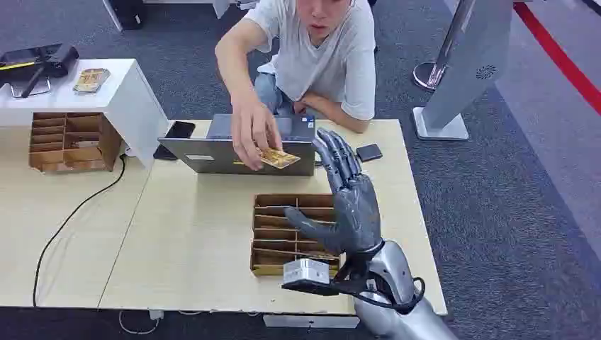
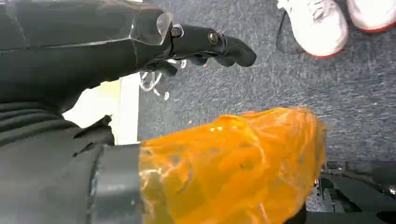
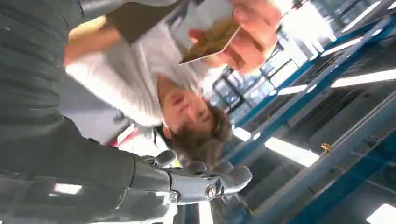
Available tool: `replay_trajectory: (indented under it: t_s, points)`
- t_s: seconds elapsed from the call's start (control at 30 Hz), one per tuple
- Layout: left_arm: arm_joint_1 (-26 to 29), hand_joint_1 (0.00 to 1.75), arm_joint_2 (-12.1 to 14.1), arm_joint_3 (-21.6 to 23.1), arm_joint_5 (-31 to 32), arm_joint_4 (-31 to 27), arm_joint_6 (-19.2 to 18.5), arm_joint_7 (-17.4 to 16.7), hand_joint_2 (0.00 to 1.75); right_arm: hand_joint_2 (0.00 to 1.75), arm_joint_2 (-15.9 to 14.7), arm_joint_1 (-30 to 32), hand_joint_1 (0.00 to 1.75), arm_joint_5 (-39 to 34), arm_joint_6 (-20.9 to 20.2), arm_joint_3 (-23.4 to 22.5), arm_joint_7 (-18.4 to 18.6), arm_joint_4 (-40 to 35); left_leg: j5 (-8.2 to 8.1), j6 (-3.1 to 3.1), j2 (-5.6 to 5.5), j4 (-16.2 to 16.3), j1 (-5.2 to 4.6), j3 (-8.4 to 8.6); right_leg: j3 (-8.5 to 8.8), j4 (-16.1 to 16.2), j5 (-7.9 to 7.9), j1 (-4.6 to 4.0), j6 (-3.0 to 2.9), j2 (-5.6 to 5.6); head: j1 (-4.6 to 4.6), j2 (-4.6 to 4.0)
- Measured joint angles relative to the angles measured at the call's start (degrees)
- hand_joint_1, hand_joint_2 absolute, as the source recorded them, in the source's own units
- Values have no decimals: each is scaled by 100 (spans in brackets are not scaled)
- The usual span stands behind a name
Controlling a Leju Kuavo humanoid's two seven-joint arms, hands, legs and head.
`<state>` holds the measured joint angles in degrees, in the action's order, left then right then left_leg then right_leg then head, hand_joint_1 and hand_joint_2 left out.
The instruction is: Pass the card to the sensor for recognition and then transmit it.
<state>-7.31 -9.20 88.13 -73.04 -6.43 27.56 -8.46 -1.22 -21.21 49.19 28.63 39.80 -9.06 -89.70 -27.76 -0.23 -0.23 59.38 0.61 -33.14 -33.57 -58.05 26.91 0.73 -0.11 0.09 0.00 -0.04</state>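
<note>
Head view gives me my right hand raised above the pale wooden worktop, palm upright, fingers spread apart and holding nothing. It hovers over the brown cardboard divider tray with its slotted compartments. The thin gold-patterned card is in the person's hand, pinched just in front of the grey laptop-like sensor unit and just beside my fingertips, not touching them. A small black phone lies near the worktop's far edge. My left hand hangs over dark carpet, fingers stretched out with nothing in them.
</note>
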Motion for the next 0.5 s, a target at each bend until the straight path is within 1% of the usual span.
replay_trajectory:
  t_s: [0.1, 0.23, 0.5]
  points:
    - [0, 0, 18, 4, 160, 0, -50, -15, 0, 175, 0, -384, 0, 568, 28, 35, 366, 291, 1, 0, 0, 0, 0, 0, 0, -1, 0, 0, 0, 0, -2, 0]
    - [-2, 0, 46, 7, 321, 0, -92, -15, 0, 175, 44, -849, 0, 1036, -7, 50, 727, 743, 2, 2, -1, 0, 0, 0, 0, -2, 0, 0, 0, -1, -2, 0]
    - [-3, 0, 88, 9, 408, 0, -131, -15, 0, 175, 144, -1241, 0, 1334, -20, 109, 998, 1429, 2, 2, -3, 0, 0, -2, 0, -1, 0, 0, 0, -2, 0, 0]
